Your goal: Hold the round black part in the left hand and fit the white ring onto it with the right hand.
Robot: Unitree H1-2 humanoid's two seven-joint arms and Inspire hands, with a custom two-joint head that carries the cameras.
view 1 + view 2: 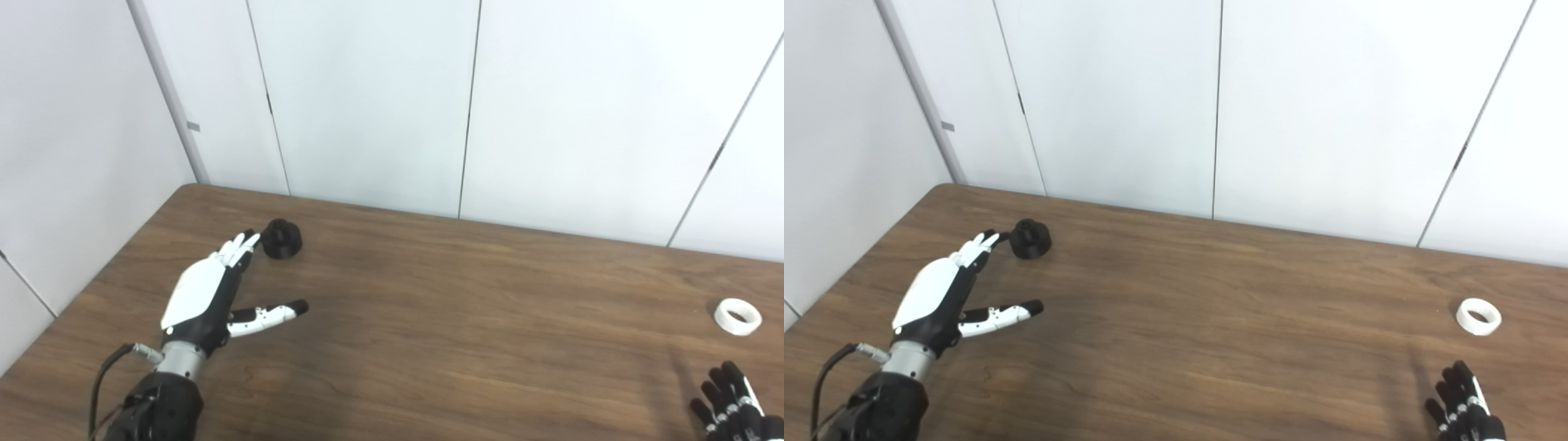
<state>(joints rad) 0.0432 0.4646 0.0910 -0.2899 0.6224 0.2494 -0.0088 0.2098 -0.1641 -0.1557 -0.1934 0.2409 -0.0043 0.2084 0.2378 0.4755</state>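
Left hand (205,294) spread beside one black part (282,238); one white ring (737,316).

I get bright, even light from overhead, with no hard glare on the brown wood-grain table (429,306). The pale wall panels (367,98) read slightly washed out. Shadows are soft: a faint one lies under the white-and-black left hand (205,294) and a thin dark streak near the black right hand (1464,404). Both views are mildly soft, with straight lines leaning toward the edges.
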